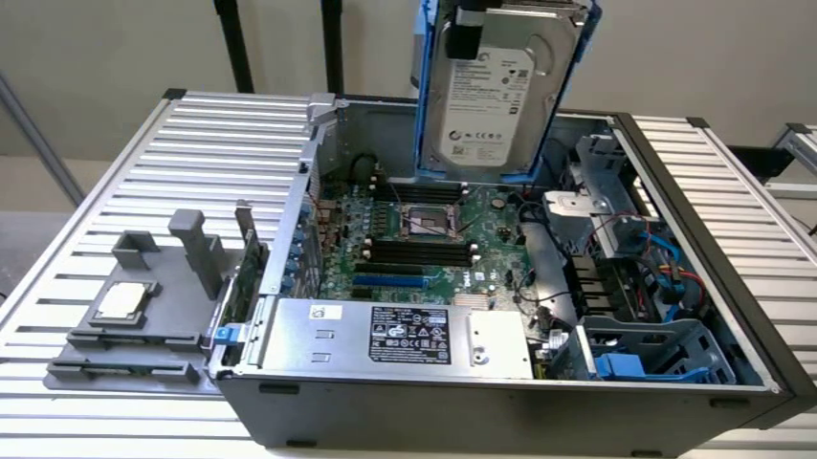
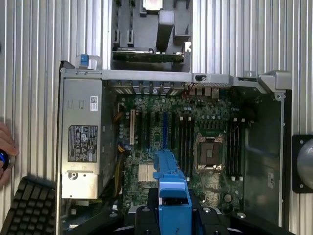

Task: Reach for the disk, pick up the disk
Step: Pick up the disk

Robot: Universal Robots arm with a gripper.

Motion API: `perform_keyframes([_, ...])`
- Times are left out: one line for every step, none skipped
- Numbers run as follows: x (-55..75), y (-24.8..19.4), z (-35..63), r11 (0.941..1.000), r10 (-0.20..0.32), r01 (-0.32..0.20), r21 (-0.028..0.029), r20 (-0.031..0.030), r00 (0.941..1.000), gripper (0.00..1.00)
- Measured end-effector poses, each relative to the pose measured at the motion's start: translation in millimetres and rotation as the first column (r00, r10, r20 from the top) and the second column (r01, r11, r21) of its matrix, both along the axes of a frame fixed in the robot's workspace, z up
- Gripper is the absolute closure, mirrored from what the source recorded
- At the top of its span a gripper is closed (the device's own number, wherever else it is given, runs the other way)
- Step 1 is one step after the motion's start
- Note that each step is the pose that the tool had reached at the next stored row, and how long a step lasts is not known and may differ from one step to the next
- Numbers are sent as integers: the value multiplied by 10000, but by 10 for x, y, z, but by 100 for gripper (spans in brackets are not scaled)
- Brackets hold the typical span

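On the exterior view's left a grey fixture (image 1: 141,306) holds a small chip (image 1: 121,299); beside it lies the open case (image 1: 511,382), power supply (image 1: 383,335) along its near edge. The disk (image 1: 492,91) hangs high above the motherboard (image 1: 422,239), label facing us, long axis upright, blue rails (image 1: 562,105) at its sides. The gripper (image 2: 172,205) looks clamped on the blue carrier. I think a loose hold could drop it onto the board. A hand (image 2: 6,152) rests nearby.
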State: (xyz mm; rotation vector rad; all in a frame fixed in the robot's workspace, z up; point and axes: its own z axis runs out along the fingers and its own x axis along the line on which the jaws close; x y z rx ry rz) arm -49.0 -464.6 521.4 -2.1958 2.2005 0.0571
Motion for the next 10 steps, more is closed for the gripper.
perform_keyframes([44,-11,0,10000,0,0,0,0,10000,67])
perform_keyframes([88,-23,-1,10000,0,0,1,0,10000,67])
perform_keyframes([136,-35,-1,10000,-1,1,0,0,10000,67])
perform_keyframes([181,-47,-1,10000,0,0,1,1,10000,67])
perform_keyframes([227,-59,-2,10000,0,0,1,0,10000,67])
perform_keyframes([274,-71,-2,10000,0,0,0,0,10000,67])
perform_keyframes([318,-84,-2,10000,0,0,1,0,10000,67])
perform_keyframes([364,-95,-2,10000,0,0,0,0,10000,67])
perform_keyframes([409,-107,-3,10000,0,0,1,0,10000,67])
perform_keyframes([455,-120,-3,10000,0,0,1,0,10000,67])
